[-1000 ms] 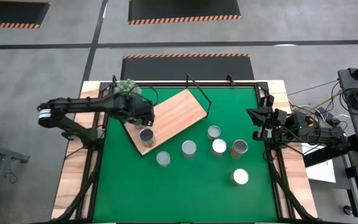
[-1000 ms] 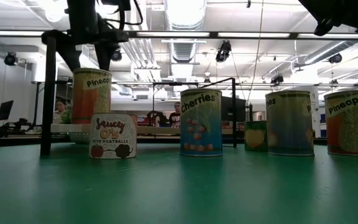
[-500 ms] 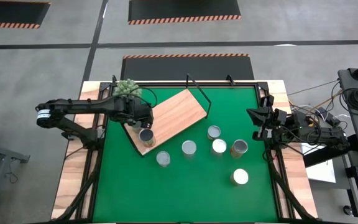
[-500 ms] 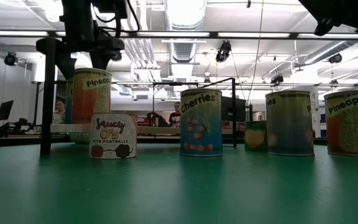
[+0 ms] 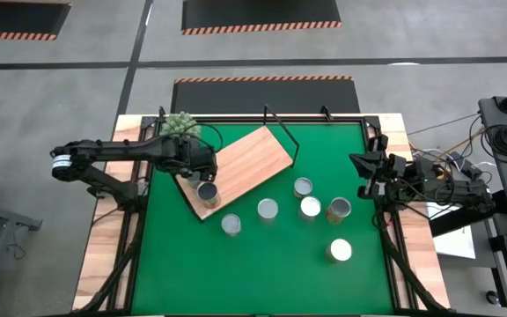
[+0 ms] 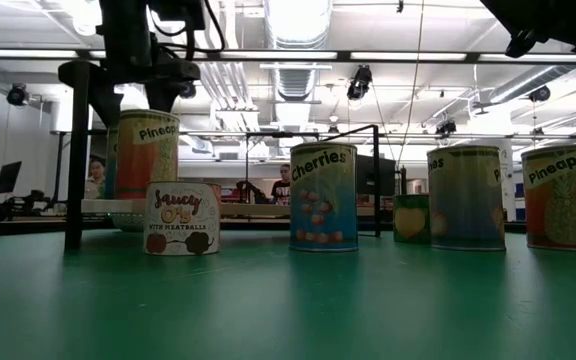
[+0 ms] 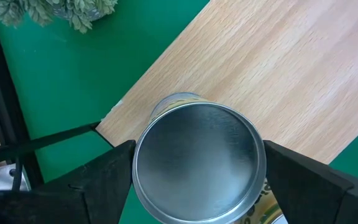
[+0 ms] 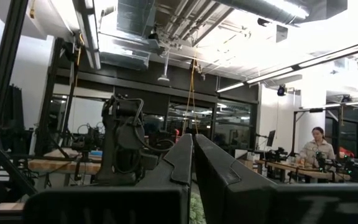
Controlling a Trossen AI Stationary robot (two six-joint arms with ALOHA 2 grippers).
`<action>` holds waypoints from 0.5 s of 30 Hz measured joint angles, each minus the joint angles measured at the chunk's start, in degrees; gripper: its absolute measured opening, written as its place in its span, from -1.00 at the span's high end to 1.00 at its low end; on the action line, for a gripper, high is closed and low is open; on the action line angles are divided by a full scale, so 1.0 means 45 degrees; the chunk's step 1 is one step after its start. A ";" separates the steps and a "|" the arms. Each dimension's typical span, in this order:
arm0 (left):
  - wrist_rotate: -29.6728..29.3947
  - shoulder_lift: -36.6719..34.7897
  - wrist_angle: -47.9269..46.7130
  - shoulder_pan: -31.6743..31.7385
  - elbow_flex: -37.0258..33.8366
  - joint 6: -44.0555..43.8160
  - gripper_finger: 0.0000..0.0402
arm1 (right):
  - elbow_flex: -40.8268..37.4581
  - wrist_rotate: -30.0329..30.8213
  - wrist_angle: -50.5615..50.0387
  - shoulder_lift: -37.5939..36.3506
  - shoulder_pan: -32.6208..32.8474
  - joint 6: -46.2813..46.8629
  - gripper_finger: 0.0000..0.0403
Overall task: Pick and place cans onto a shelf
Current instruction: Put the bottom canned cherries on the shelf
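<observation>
Left wrist view: left hand spread wide around can standing on shelf corner, fingers clear. Right hand shut at bench edge.

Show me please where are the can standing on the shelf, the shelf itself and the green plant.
can on the shelf [image 5: 207,191]: high view, on its round silver top.
shelf [image 5: 249,158]: high view, on bare wood of the board.
green plant [image 5: 180,124]: high view, on the middle of its leaves.

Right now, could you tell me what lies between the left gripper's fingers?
In the left wrist view, a can standing on the shelf sits between the open left gripper's fingers.
</observation>
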 joint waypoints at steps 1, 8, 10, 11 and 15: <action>-0.0003 0.0004 0.0009 0.0000 0.0000 -0.0107 -0.57 | 0.0000 0.0003 0.0000 0.0000 0.0000 -0.0005 0.96; -0.0016 0.0010 0.0011 -0.0005 0.0005 0.0060 -0.57 | 0.0000 0.0000 0.0000 0.0000 0.0000 -0.0010 0.96; -0.0050 0.0010 0.0011 -0.0005 0.0005 0.0084 -0.59 | 0.0000 0.0002 0.0000 0.0000 0.0000 -0.0029 0.96; -0.0121 0.0010 0.0006 -0.0005 0.0005 0.0094 -0.60 | 0.0000 0.0000 0.0000 0.0000 0.0000 -0.0029 0.96; -0.0137 0.0012 0.0016 -0.0005 0.0015 0.0113 -0.70 | 0.0000 0.0000 0.0000 0.0000 0.0000 -0.0029 0.96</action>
